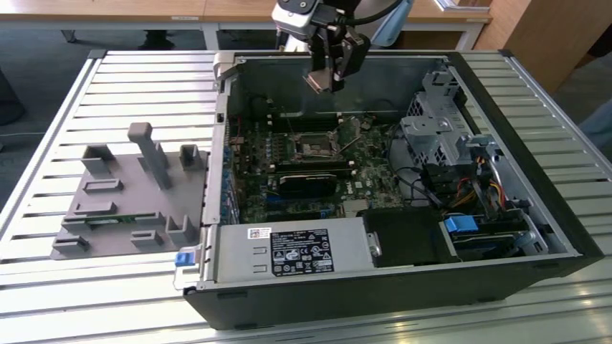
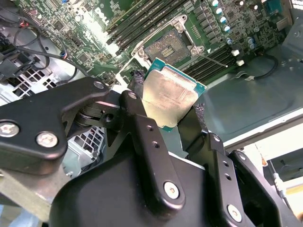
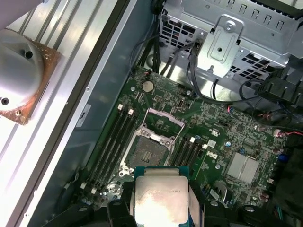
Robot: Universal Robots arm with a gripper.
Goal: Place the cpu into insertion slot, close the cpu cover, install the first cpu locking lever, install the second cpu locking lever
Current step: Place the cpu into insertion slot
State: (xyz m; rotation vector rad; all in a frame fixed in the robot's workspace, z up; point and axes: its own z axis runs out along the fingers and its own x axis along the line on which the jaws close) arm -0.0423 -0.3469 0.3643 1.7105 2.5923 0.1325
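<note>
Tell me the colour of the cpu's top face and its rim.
The cpu has a silvery-grey top and teal-green rim; clearest in the second wrist view.

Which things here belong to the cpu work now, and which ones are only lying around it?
Belong to the job:
- the gripper, shut on the cpu above the board
- the insertion slot, no chip in it
- the cpu cover, standing open

Just lying about:
- the power supply box
- the grey parts holder beside the case
- the memory slots
</note>
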